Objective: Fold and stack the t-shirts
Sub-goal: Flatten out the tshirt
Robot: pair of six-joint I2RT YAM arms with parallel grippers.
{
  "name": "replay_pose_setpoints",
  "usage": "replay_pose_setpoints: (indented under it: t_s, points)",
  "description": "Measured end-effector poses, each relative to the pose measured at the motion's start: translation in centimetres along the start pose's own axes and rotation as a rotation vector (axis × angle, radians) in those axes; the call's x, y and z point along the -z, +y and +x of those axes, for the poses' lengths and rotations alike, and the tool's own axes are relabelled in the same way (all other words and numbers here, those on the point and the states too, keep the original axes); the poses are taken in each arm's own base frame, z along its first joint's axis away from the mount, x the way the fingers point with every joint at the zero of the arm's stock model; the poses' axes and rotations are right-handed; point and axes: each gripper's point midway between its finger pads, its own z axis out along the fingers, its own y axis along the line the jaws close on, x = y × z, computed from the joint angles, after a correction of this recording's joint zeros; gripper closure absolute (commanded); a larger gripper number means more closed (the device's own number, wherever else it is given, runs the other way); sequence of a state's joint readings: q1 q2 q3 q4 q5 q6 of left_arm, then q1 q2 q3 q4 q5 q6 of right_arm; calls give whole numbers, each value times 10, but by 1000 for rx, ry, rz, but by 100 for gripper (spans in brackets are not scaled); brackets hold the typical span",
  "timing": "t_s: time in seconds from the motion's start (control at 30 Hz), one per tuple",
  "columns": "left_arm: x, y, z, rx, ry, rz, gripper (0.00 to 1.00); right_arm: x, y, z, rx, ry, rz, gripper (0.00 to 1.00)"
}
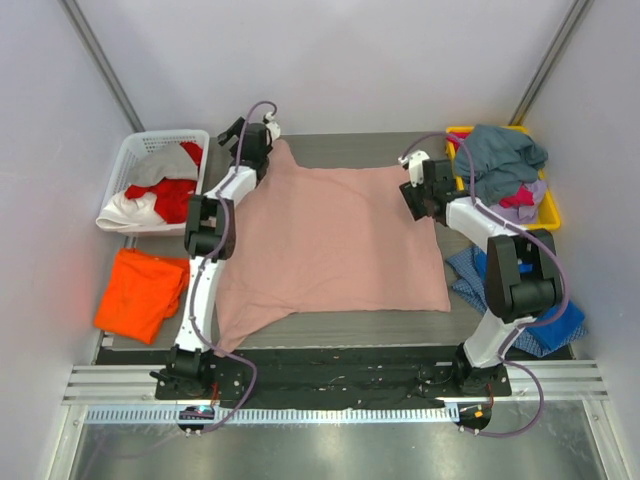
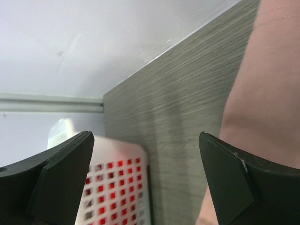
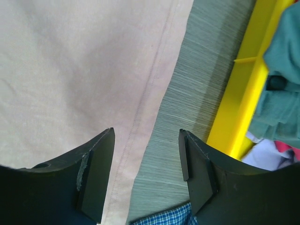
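Observation:
A large dusty-pink t-shirt [image 1: 335, 240] lies spread flat across the middle of the table. My left gripper [image 1: 257, 133] is open and empty above its far left corner; the left wrist view [image 2: 146, 154] shows bare table between the fingers and pink cloth [image 2: 262, 93] at the right. My right gripper [image 1: 418, 192] is open and empty over the shirt's far right hem [image 3: 140, 101]. A bright orange t-shirt [image 1: 140, 292] lies folded at the left. Red and white shirts [image 1: 160, 192] fill a white basket. Grey-teal and other shirts [image 1: 500, 160] fill a yellow bin.
The white basket [image 1: 140, 145] stands at the far left and shows in the left wrist view [image 2: 117, 187]. The yellow bin [image 1: 548, 205] stands at the far right, close beside my right gripper [image 3: 243, 93]. A blue checked cloth [image 1: 555, 325] lies at the right by the right arm's base.

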State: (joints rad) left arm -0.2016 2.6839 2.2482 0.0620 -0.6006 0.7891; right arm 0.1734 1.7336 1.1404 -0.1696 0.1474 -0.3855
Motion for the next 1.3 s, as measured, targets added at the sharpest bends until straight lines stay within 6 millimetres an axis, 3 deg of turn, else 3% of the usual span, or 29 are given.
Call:
replay_pose_setpoints:
  t_s: [0.1,0.23,0.37,0.5,0.6,0.67,0.83,0.97,1.17,1.3]
  points:
    - [18,20,-6,44,0,14,0,13,-5,-8,-4,-27,9,36]
    - [63,73,-29,114,-50,27,0,40,-8,-7,2,-44,14,36]
    - [141,137,-43,172,-138,74,0,69,-9,6,64,-3,1,37]
    - [228,164,-30,156,-206,190,1,95,-5,38,162,83,-36,37]
    - [285,144,3,96,-205,325,1,112,3,71,232,163,-78,37]
    - [330,110,27,24,-204,456,2,123,9,93,268,213,-108,38]
    - [405,43,97,-95,-150,728,4,137,19,119,308,275,-163,39]
    - [434,16,143,-115,-66,871,6,139,27,127,327,299,-193,39]
    - [457,-19,182,-132,19,1031,6,140,41,134,357,317,-223,39]
    - [461,-38,195,-143,73,1102,9,139,43,137,359,322,-225,39]
